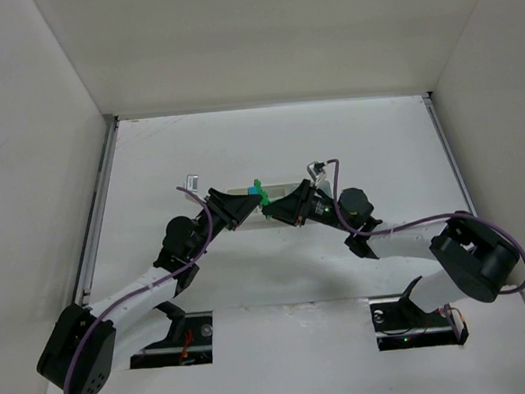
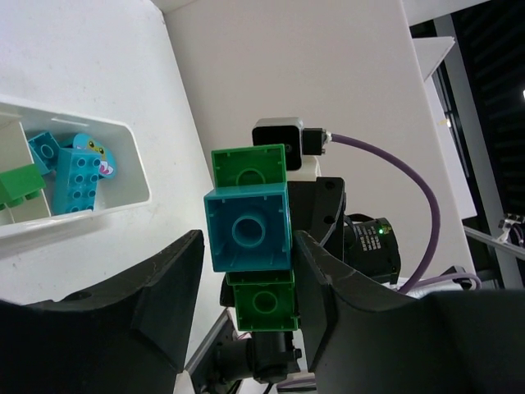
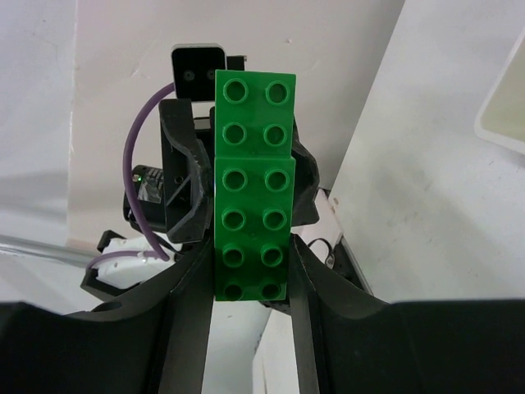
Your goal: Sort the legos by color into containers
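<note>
Above the white table (image 1: 331, 147), between white walls (image 1: 260, 35), left tool (image 2: 248, 244) closes on the green-cyan lego cluster (image 1: 260, 194) that right tool clamps.

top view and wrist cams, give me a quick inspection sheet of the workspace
surface: white table, arm bases at its near edge
job's things: lego cluster, green-cyan-green, held by the right gripper; white tray holds cyan bricks in its end compartment, a green brick in the next
clutter: nothing seen
grippers: left gripper closing on the cluster, right gripper shut on it
cables: purple cables on both arms, clear of the bricks
surroundings: white walls on three sides
</note>
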Controlling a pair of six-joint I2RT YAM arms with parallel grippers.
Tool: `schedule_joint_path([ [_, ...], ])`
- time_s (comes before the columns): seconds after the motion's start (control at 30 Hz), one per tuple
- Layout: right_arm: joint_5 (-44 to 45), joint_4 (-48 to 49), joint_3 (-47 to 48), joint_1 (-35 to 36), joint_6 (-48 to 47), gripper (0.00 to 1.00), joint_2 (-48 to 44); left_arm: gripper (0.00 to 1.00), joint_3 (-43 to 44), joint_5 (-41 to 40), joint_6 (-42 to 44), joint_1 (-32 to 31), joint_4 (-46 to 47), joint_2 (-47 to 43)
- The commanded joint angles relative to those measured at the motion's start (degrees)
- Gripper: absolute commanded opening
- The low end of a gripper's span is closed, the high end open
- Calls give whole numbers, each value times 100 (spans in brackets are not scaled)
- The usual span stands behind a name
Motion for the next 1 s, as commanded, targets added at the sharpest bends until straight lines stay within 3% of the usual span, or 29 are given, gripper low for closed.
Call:
schedule_joint_path([
  [0.0, -242, 565, 122, 2, 220, 34, 69, 43, 224, 26, 163, -27, 381, 15],
  [0.17, -338, 583, 175, 2, 370, 34, 157, 42, 224, 0, 207, -36, 399, -20],
  [0.53, -110, 802, -1, -95, 449, 33, 87, 29, 268, 44, 216, -88, 337, -64],
  [0.97, -39, 917, -423, -763, 502, 32, -414, 24, 260, 404, 233, 192, 56, -292],
])
